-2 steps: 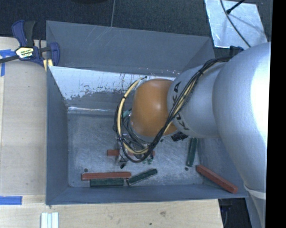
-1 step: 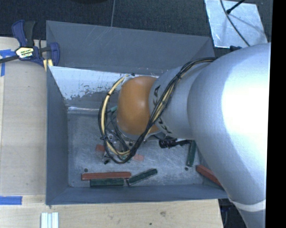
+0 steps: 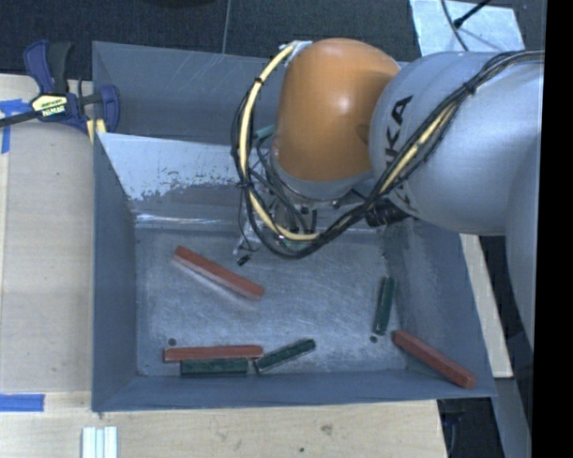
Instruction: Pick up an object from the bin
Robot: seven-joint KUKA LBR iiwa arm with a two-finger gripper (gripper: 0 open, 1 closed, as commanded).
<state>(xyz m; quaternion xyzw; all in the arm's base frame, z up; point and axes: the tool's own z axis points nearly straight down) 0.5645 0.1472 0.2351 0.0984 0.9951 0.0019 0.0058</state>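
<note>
Gripper beneath the orange wrist cover — its opening cannot be told — near a reddish-brown stick lying slantwise left of centre in the bin

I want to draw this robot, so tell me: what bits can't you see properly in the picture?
- Gripper: camera view, the orange cover and cables hide nearly all of it.
- Bin floor under the arm: hidden by the arm, so anything lying there is unknown.
- Front green stick: pressed against a red stick; whether one lies on the other is unclear.
- Dark speck near them: too small to name.
</note>
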